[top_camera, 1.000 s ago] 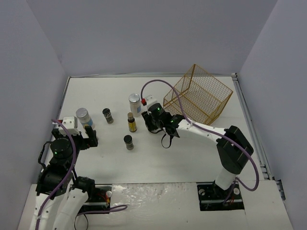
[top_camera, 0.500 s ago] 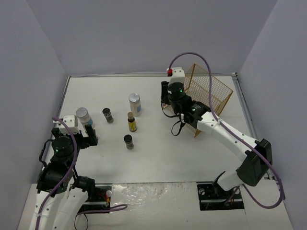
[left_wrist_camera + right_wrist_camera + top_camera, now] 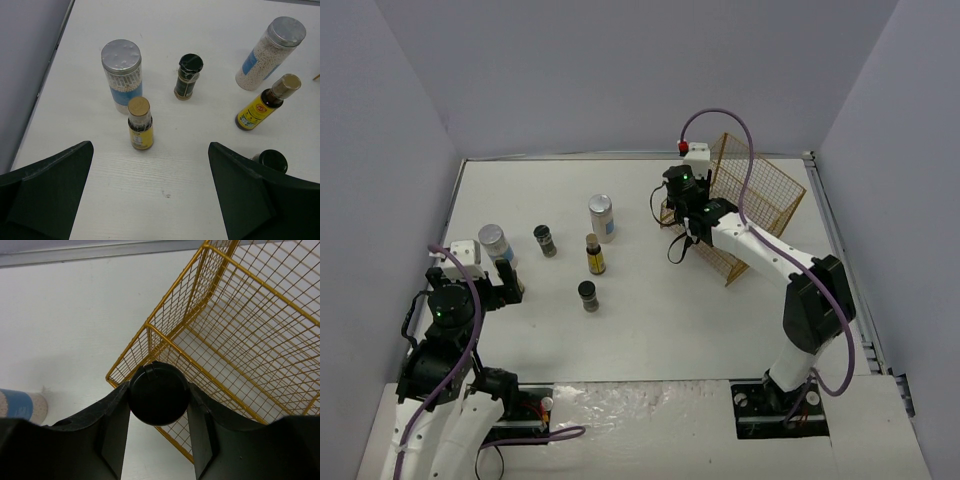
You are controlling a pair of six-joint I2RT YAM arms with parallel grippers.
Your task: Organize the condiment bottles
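Right gripper: pinching a black-capped jar, at upper middle of the top view, against the left edge of the basket.
Held jar: only its round black cap shows, at lower middle of the right wrist view, squeezed between the two fingers. It sits in front of the basket's near rim; whether it is past that rim cannot be told.
Basket: gold wire, at upper right of the top view, tilted on the counter.
Left gripper: spread wide and holding nothing, at lower left of the top view. Its fingers fill the lower corners of the left wrist view.
Slim bottle: upright at centre left of the left wrist view, just ahead of the spread fingers and just beside the pale jar.
Pale jar: silver lid and blue label, upright at upper left of that view.
Dark jar: upright at upper middle, apart from its neighbours.
Second pale jar: upper right.
Second slim bottle: yellow label, just below the second pale jar.
Second dark jar: lower right, partly hidden behind the right-hand finger.
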